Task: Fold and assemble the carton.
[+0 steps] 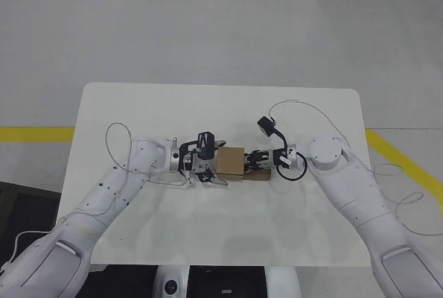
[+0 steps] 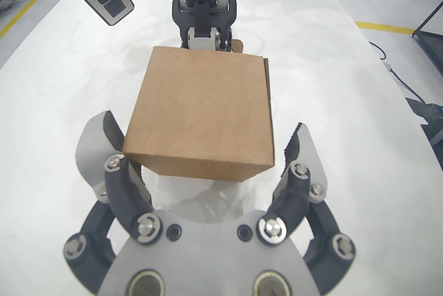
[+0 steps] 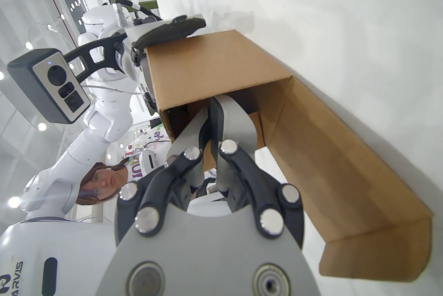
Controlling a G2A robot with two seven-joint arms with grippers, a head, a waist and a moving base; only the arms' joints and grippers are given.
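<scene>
The left gripper (image 2: 203,120) stands open at the left, closed end of the carton (image 1: 231,159), its two fingers spread to either side of the box, one touching a corner and the other a little apart from it. The white table (image 1: 132,112) carries the brown carton near its middle, between the two grippers, with the open end turned to the right and a long flap (image 3: 346,179) stretching out from it along the table. The right gripper (image 3: 218,100) has its fingers pressed close together and pushed into this open end; whether they pinch any cardboard, I cannot tell.
</scene>
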